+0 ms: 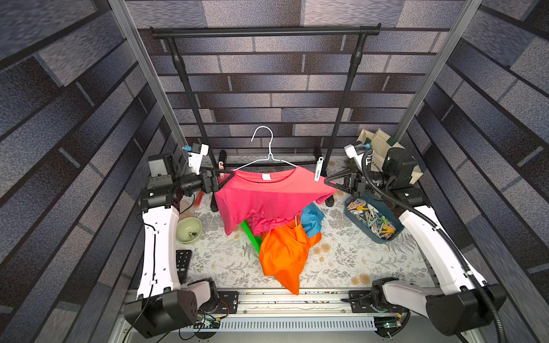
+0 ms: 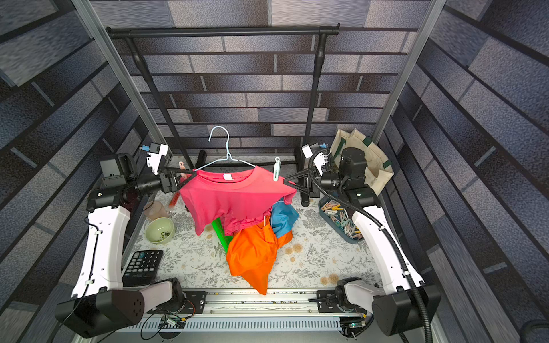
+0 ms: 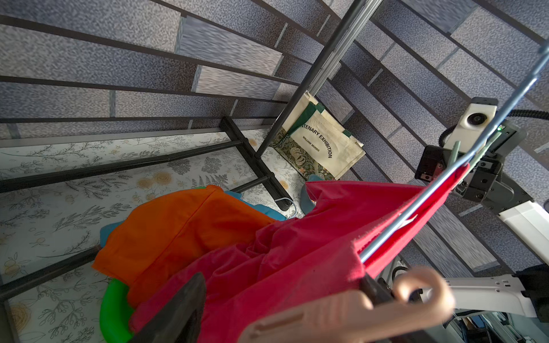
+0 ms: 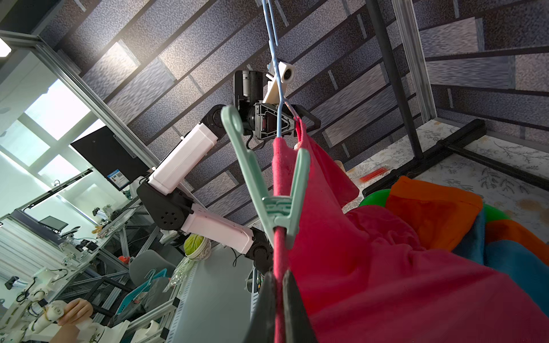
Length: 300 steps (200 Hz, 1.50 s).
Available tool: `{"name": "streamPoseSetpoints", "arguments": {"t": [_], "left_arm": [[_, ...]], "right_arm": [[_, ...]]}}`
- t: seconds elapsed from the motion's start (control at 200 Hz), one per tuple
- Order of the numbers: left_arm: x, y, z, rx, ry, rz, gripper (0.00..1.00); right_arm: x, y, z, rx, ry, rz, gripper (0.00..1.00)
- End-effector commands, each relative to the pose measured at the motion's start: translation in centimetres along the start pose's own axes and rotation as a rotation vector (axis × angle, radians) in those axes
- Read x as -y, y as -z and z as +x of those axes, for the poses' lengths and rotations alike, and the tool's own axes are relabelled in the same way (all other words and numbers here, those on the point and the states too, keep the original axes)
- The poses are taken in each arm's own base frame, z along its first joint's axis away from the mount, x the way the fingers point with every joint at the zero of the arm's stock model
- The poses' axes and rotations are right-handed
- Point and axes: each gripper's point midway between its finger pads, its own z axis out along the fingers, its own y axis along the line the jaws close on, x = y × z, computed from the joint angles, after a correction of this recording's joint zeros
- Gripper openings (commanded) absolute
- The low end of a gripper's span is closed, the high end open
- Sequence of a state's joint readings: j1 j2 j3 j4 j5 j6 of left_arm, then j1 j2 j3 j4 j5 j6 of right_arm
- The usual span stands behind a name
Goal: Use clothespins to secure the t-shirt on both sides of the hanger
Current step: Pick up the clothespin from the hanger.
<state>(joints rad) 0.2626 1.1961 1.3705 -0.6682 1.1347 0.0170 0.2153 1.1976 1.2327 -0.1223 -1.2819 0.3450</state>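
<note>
Pink t-shirt [image 1: 267, 193] on pale wire hanger [image 1: 270, 153], raised above worktop [image 1: 356, 267], stretched between both arms. Mint clothespin [image 4: 277, 209] clamped upright on right shoulder, over fabric and wire. Beige clothespin [image 3: 326, 314] at left shoulder, between wide-set jaws of left end effector [image 1: 225, 178]; grip on it not determinable. Right end effector [image 1: 326, 181] pinched narrow on shirt's right shoulder tip. Spare clothespins [image 1: 371, 221] in blue tray [image 1: 380, 240] beneath right arm. Hem droops onto orange garment [image 1: 282, 255]. Rack bar [image 1: 264, 31] well above hanger hook. Bare worktop between orange garment and tray.
</note>
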Motion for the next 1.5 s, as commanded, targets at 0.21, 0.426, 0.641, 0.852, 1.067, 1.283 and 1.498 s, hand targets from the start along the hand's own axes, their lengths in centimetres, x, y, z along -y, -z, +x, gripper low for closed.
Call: {"name": "streamPoseSetpoints", "arguments": {"t": [0.21, 0.426, 0.641, 0.852, 1.067, 1.283, 1.498], "left_arm": [[3.0, 0.8, -2.2, 0.033, -0.056, 0.06, 0.77], [3.7, 0.2, -2.0, 0.011, -0.069, 0.085, 0.59], [3.7, -0.3, -1.7, -0.009, -0.057, 0.095, 0.38], [3.9, -0.3, -2.0, -0.014, -0.061, 0.104, 0.32], [4.0, -0.8, -2.0, -0.03, -0.043, 0.111, 0.2], [2.2, -1.5, -2.2, -0.025, 0.02, 0.009, 0.13], [1.3, -2.2, -2.0, -0.014, 0.059, -0.097, 0.14]], "right_arm": [[-0.1, 0.0, -0.1, -0.005, 0.012, -0.043, 0.0], [-0.1, 0.0, 0.0, -0.004, 0.007, -0.046, 0.0], [-0.2, 0.0, 0.0, -0.005, 0.004, -0.047, 0.0], [-0.4, 0.1, 0.0, -0.004, 0.005, -0.047, 0.0], [-0.2, 0.1, 0.0, -0.002, 0.002, -0.043, 0.0], [0.0, 0.1, -0.1, 0.01, -0.001, -0.023, 0.0], [0.0, 0.2, -0.8, 0.052, 0.012, 0.013, 0.0]]}}
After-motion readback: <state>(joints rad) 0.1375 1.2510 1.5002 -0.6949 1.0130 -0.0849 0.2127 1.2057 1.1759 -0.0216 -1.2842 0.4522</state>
